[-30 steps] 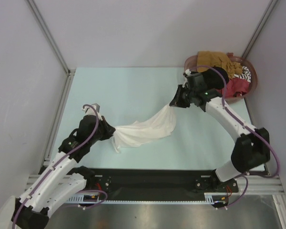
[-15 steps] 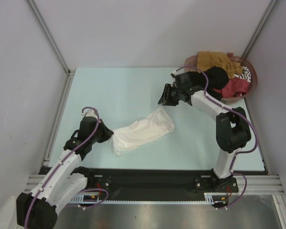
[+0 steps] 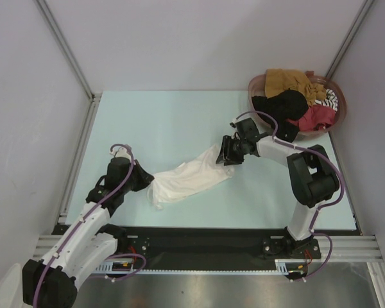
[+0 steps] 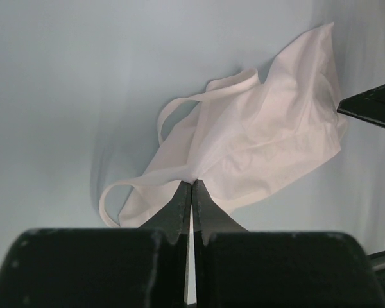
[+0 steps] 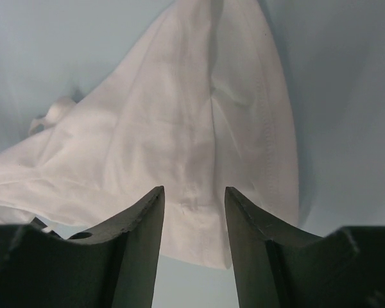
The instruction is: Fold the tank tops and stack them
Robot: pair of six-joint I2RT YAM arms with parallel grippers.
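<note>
The white tank top lies rumpled on the counter, nearer the near edge and left of middle, running slantwise toward the centre. The left hand is clamped on it at the end with the straps, fingers pressed together on the cloth. The right hand hangs over the opposite end with its fingers apart, straddling the hem without gripping it. The other tank tops sit heaped in the basket at the far right corner. This looks like the spreading step before any fold: the right hand would need to close on the hem and draw it away from the left so the cloth lies flat
</note>
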